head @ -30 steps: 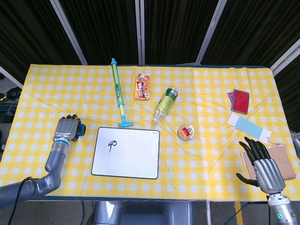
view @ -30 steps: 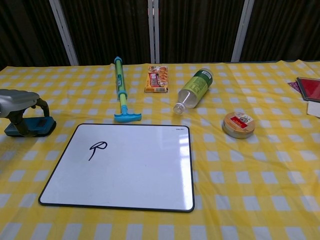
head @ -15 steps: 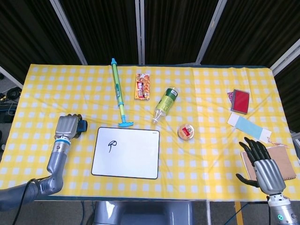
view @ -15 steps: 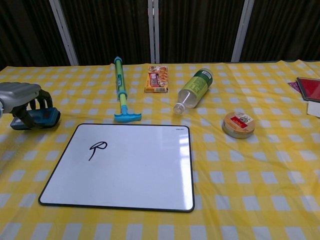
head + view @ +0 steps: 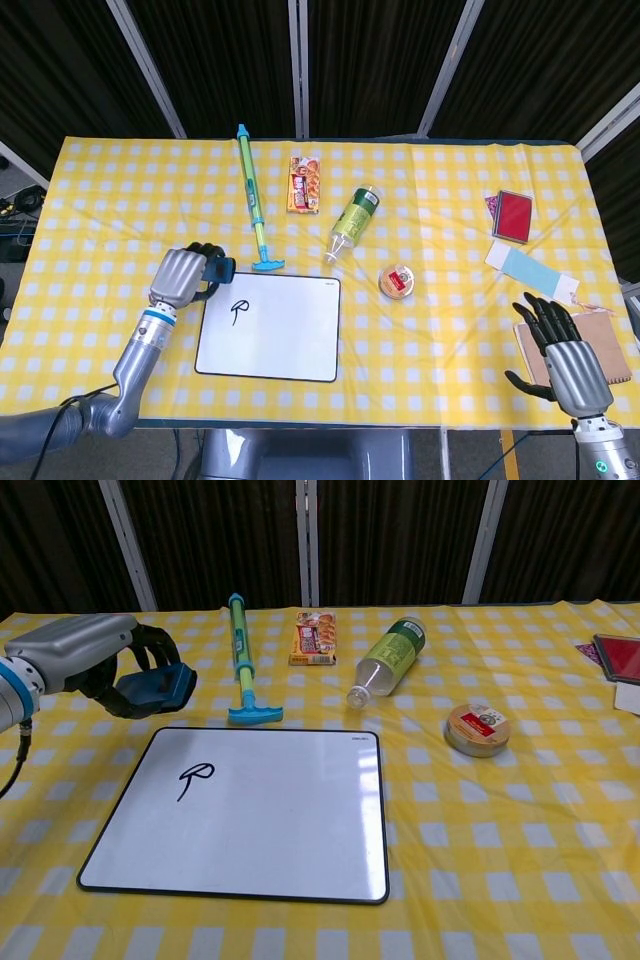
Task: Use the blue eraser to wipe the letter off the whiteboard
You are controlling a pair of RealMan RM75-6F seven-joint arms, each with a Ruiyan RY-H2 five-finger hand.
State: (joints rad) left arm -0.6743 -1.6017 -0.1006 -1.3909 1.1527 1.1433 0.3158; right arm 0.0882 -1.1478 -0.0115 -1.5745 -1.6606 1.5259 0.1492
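— What's moved?
— The left hand has lifted the blue eraser and carried it toward the whiteboard's top-left corner.
— Touching the board?
— Seemingly above it; hard to tell. The letter remains.
— The right hand?
— Fingers spread, empty, at the table's right front corner.

Yellow-checked table bears whiteboard, water gun, snack pack, bottle, tin

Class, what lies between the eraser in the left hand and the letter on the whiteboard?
Only bare whiteboard and cloth separate eraser from letter; chest view.
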